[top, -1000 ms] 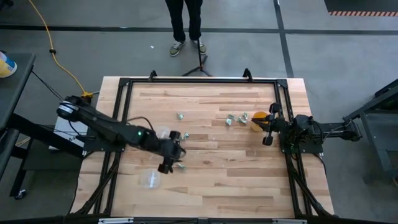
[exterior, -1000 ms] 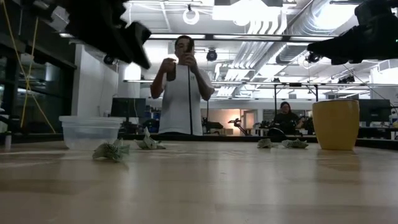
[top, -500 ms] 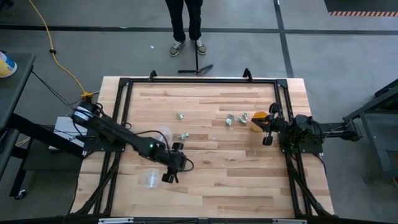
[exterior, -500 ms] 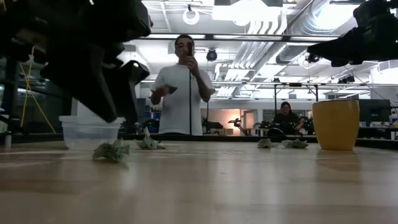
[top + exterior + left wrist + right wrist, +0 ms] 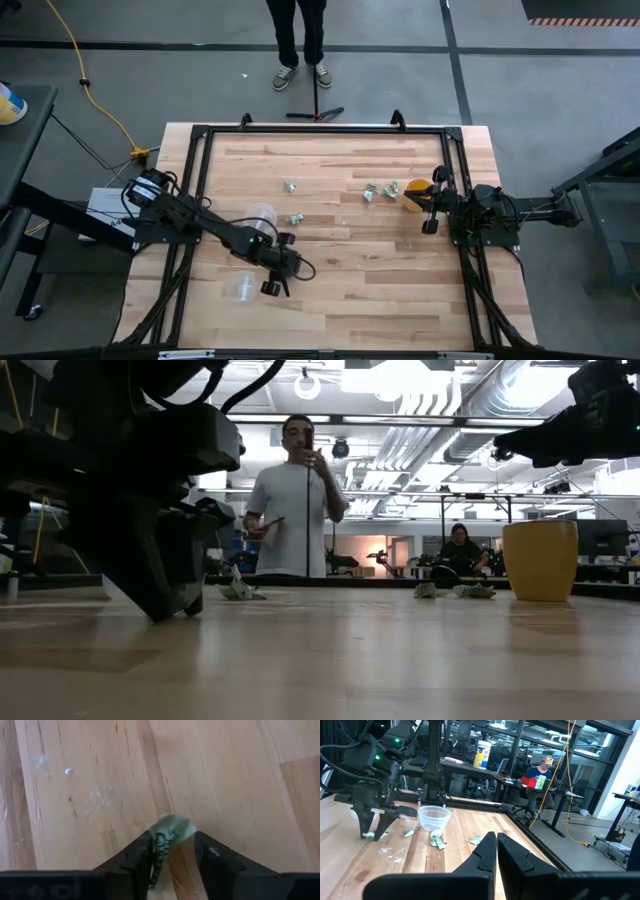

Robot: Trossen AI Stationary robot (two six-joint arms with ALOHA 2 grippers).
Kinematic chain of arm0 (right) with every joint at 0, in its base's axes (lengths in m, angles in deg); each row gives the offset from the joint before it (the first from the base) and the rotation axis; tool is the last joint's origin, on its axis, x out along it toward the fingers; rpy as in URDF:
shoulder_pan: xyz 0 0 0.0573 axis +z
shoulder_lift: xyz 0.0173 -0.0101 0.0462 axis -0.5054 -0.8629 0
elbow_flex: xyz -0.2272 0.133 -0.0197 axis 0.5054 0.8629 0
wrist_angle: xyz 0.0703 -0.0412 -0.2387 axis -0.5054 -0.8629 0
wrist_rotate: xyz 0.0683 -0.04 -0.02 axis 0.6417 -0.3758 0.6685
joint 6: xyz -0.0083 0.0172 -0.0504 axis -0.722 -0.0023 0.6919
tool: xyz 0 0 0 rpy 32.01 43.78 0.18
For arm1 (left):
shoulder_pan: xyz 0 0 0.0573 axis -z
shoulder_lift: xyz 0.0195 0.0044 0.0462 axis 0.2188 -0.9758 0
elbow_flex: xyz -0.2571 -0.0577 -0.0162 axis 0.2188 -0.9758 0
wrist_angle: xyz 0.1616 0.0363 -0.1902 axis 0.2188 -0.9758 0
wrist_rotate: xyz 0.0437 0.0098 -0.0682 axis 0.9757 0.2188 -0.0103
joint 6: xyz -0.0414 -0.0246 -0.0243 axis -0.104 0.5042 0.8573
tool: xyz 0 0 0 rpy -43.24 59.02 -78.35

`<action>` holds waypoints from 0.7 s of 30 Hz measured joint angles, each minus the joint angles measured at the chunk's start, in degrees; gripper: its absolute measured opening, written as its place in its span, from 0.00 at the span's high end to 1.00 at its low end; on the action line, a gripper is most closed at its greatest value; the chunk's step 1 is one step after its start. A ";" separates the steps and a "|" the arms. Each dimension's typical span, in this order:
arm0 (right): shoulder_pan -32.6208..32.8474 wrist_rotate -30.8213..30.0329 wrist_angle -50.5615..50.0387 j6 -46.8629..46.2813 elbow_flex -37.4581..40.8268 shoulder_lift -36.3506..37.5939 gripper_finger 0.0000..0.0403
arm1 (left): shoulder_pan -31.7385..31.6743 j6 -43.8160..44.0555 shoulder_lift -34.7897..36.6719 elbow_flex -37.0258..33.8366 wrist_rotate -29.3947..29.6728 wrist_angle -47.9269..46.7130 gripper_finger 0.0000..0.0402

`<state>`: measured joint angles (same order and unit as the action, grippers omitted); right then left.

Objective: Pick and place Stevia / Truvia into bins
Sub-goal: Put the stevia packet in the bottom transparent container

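My left gripper (image 5: 272, 283) (image 5: 172, 845) is down at the table near its near-left part, open, with one crumpled green-and-white Stevia packet (image 5: 170, 827) lying on the wood between its fingers. One clear cup (image 5: 240, 288) stands just left of this gripper and a second (image 5: 262, 213) (image 5: 434, 817) farther back. Other packets lie flat on the table (image 5: 290, 187) (image 5: 296, 219) (image 5: 370, 193). My right gripper (image 5: 430, 212) (image 5: 496, 840) waits shut at the right side, beside a yellow cup (image 5: 413, 197). My left gripper comes at the packet from above, pointing down, with one finger (image 5: 142, 852) against the packet's printed edge (image 5: 159, 847). Bare wood shows between the packet's lower part and the other finger (image 5: 207, 852). The packet lies on the table.
The yellow cup (image 5: 540, 560) stands at the right with two packets (image 5: 428, 590) (image 5: 472, 591) near it. A black frame (image 5: 320, 130) runs round the table. A person (image 5: 300, 40) (image 5: 295, 500) stands beyond the far edge. Bare wood lies across the near and middle table.
My left gripper has moved toward the table's near edge and come down to the table over the packet near the near clear cup. In the low view it now hides that packet and the clear cup behind it. My right arm has kept still.
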<state>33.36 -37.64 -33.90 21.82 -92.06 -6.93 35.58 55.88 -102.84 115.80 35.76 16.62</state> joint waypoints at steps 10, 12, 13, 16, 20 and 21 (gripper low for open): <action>-0.01 -0.01 0.02 0.02 0.00 0.00 0.98 | -0.02 -1.97 -0.11 -0.04 -0.70 1.03 0.89; 0.00 0.00 0.04 0.02 0.00 0.00 0.98 | -0.04 -2.14 0.52 0.18 -0.86 -0.05 0.94; 0.00 0.00 0.04 0.02 0.00 0.00 0.98 | -0.08 -2.50 0.61 0.57 -0.88 -0.54 0.94; 0.00 -0.02 0.06 0.02 0.00 0.00 0.98 | -0.07 -4.93 2.00 3.32 0.13 -3.07 0.94; 0.00 -0.02 0.66 0.02 -0.01 -0.23 0.98 | -0.05 -3.55 3.22 10.18 0.27 -14.73 0.87; 0.00 -0.01 0.75 0.02 -0.02 -0.22 0.98 | 0.01 -1.90 3.23 12.36 0.22 -18.38 0.86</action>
<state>33.36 -37.65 -33.15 21.84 -92.08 -7.15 35.59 53.98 -99.61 128.17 35.98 -1.76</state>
